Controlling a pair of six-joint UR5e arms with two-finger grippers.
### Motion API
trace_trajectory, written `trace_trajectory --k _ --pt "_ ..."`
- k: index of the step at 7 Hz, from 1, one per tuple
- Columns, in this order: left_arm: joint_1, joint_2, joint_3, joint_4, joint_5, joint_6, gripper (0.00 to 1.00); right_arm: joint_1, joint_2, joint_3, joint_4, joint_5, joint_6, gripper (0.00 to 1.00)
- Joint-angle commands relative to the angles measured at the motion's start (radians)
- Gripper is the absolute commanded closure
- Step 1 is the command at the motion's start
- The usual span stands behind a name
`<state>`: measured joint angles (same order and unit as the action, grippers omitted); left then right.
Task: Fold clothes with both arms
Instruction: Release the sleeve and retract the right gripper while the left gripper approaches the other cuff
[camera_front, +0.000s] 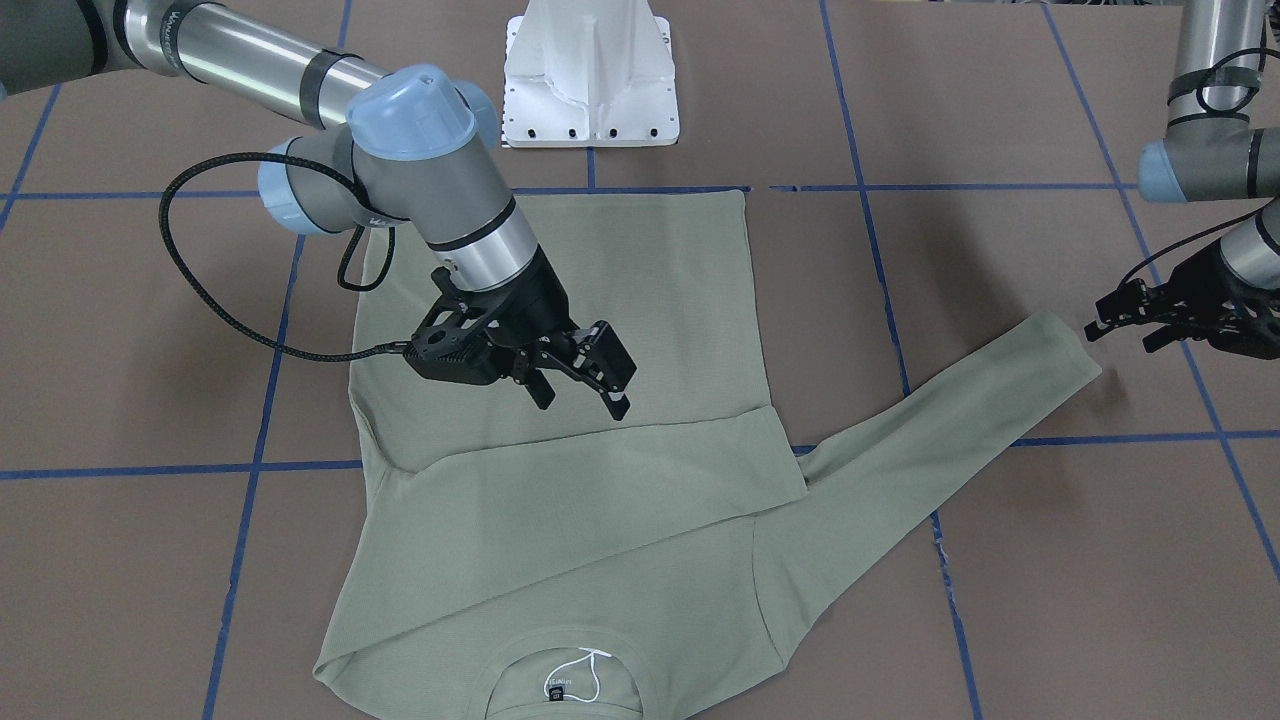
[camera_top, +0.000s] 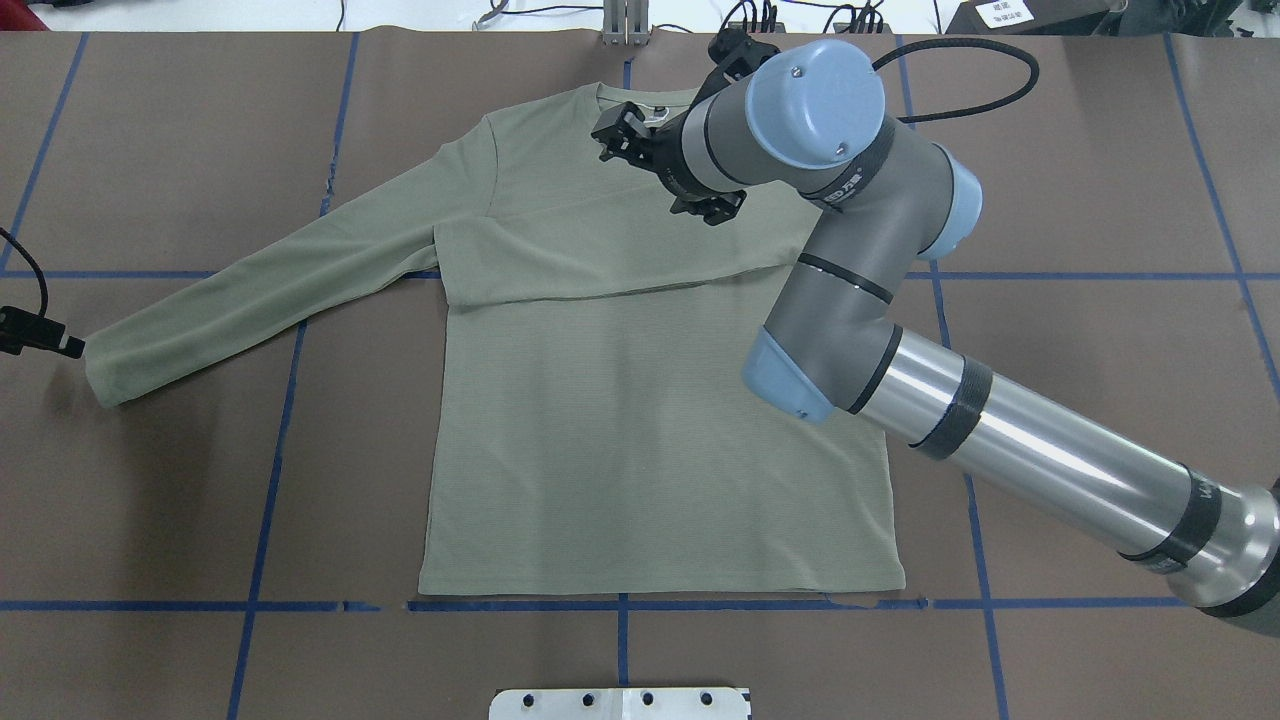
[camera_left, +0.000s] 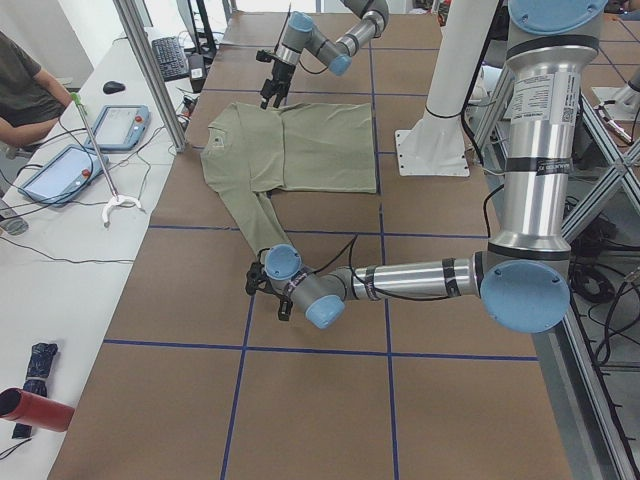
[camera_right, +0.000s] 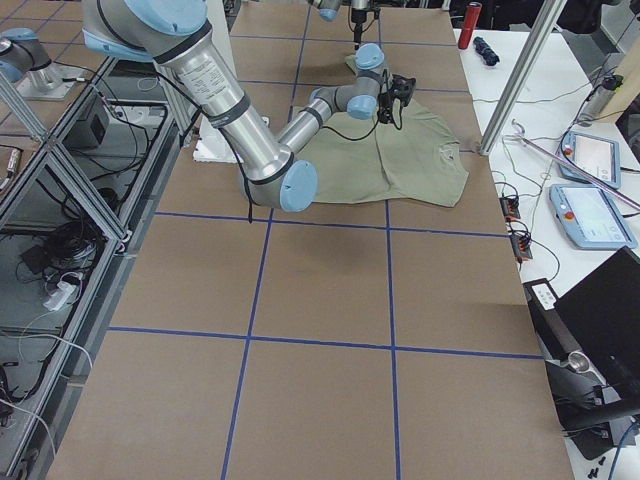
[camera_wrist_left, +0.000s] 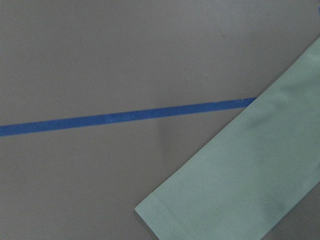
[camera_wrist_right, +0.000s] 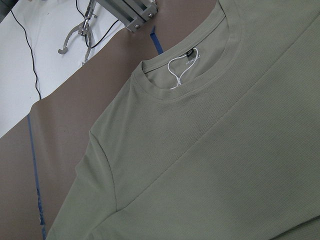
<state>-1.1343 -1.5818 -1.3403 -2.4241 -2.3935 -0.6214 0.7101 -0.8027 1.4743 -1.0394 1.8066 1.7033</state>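
Observation:
The sage-green long-sleeved shirt (camera_top: 640, 420) lies flat on the brown table, neck at the far edge. One sleeve is folded across the chest (camera_front: 600, 490). The other sleeve (camera_front: 940, 440) stretches out straight, ending in a cuff (camera_wrist_left: 170, 215). My right gripper (camera_front: 582, 403) hovers open over the chest below the folded sleeve, holding nothing. The right wrist view shows the round neck with its dark label and white string tag (camera_wrist_right: 176, 72). My left gripper (camera_front: 1122, 335) stands open just beyond the cuff, apart from it.
The white pedestal base (camera_front: 590, 80) stands by the shirt's hem. Blue tape lines (camera_wrist_left: 125, 118) cross the table. A white desk along the far side holds teach pendants (camera_left: 120, 125); a person (camera_left: 20, 90) sits there. An aluminium post (camera_left: 150, 70) rises near the collar.

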Motion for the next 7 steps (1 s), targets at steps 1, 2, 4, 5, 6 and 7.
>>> trace_trajectory --k 1,2,4,5,6,7 --pt "0.007 -0.016 0.015 0.000 -0.001 0.000 0.10 0.131 -0.106 0.071 -0.001 0.171 -0.102 0.00" --pt "0.008 -0.018 0.015 -0.001 -0.001 0.000 0.11 0.207 -0.177 0.124 -0.001 0.257 -0.149 0.00" --pt "0.021 -0.050 0.050 0.000 -0.001 0.000 0.14 0.343 -0.312 0.196 -0.001 0.423 -0.282 0.00" --pt "0.021 -0.059 0.068 -0.001 -0.001 0.000 0.14 0.360 -0.349 0.211 -0.001 0.433 -0.327 0.00" --pt "0.028 -0.063 0.072 -0.001 -0.001 -0.001 0.14 0.376 -0.369 0.216 -0.001 0.435 -0.333 0.00" --pt "0.033 -0.063 0.073 -0.001 -0.001 0.000 0.15 0.382 -0.398 0.236 -0.001 0.435 -0.333 0.00"
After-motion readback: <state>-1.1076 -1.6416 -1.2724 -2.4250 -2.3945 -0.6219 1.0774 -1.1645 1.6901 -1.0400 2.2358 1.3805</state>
